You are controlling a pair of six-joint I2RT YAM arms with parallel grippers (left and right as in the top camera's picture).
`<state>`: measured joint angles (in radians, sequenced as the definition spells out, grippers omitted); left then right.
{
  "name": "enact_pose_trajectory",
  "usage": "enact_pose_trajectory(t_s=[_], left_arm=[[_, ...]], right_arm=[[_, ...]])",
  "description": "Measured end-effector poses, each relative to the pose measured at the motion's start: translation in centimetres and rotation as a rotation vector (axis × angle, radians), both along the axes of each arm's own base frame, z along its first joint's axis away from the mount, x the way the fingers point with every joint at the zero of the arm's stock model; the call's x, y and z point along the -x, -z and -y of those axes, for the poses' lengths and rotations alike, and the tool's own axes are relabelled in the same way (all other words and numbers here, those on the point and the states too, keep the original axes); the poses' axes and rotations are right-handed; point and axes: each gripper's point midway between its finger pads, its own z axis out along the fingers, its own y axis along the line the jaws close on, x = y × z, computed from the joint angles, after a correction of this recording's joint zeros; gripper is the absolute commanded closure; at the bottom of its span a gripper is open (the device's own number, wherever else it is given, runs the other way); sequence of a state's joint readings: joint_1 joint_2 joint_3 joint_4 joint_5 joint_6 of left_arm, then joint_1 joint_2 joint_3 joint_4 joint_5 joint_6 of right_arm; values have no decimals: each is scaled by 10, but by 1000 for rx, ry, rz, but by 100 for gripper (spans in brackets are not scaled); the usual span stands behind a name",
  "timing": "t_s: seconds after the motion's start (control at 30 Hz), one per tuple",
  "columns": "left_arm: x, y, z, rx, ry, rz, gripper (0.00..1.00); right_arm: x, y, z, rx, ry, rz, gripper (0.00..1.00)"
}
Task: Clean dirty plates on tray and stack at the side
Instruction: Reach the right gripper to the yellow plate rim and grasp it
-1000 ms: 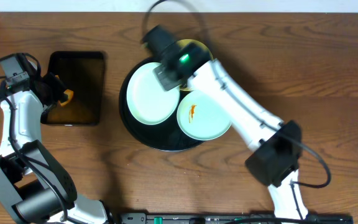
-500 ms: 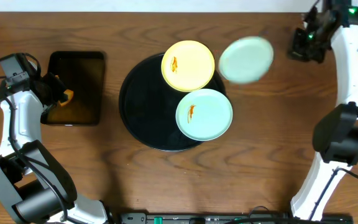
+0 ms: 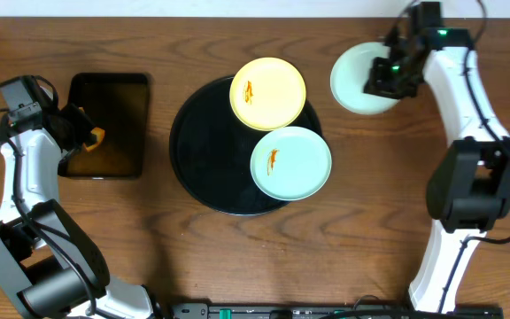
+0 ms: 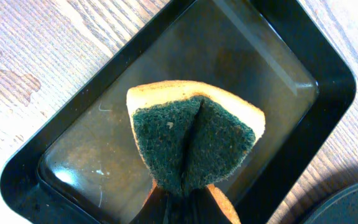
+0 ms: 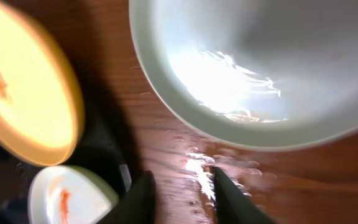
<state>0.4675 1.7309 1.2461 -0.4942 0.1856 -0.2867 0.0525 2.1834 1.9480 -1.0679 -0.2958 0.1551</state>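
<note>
Two of three small plates lie on the round black tray (image 3: pixel 204 173), and the third is off it on the wooden surface (image 3: pixel 388 186). Nearest the robot's base, the smeared mint plate (image 3: pixel 291 162) rests flat on the tray's near-right part. Its edge reaches over the raised rim, and an orange-brown streak (image 3: pixel 274 159) marks its left half. Just beyond it is the yellow plate (image 3: pixel 267 93), so close that I cannot tell whether the two touch. It hangs over the tray's far rim and carries a similar streak (image 3: pixel 248 90) on its left side. Farther off to the right, clear of the tray, the clean mint plate (image 3: pixel 352 81) lies flat on the surface. The right wrist view shows it unmarked and glossy with a wet sheen, with water on the wood beside it. The right jaws hover at that plate's right edge, parted and holding nothing, with the rim outside their gap. On the left, well apart from the plates, the left jaws pinch a folded sponge (image 4: pixel 194 140), its green scouring face up, above the small rectangular tray (image 4: pixel 291 87), whose floor looks wet.
</note>
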Motion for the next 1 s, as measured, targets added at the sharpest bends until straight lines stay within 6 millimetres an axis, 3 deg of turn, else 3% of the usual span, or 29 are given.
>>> enact_pose_trajectory(t_s=[0.03, 0.1, 0.17, 0.27, 0.33, 0.4, 0.5, 0.6, 0.73, 0.87, 1.0], left_arm=[[0, 0, 0, 0, 0, 0, 92], [0, 0, 0, 0, 0, 0, 92], [0, 0, 0, 0, 0, 0, 93], [0, 0, 0, 0, 0, 0, 93], [0, 0, 0, 0, 0, 0, 92], [0, 0, 0, 0, 0, -1, 93], [0, 0, 0, 1, 0, -1, 93], [1, 0, 0, 2, 0, -4, 93], [1, 1, 1, 3, 0, -6, 93], [1, 1, 1, 4, 0, -7, 92], [2, 1, 1, 4, 0, -8, 93]], right_arm=[[0, 0, -10, -1, -18, 7, 58], [9, 0, -51, -3, -82, 1, 52], [21, 1, -69, 7, -109, -31, 47], [31, 1, -71, 25, -100, -74, 40], [24, -3, -71, 24, -70, -52, 27], [10, -7, -75, 8, -33, -2, 23], [-5, -13, -89, -4, 18, 59, 24], [-7, -9, -110, 16, 63, 77, 32], [7, 33, -147, 73, 119, 6, 34], [14, 66, -154, 132, 163, -41, 33], [12, 74, -145, 184, 203, -35, 34]])
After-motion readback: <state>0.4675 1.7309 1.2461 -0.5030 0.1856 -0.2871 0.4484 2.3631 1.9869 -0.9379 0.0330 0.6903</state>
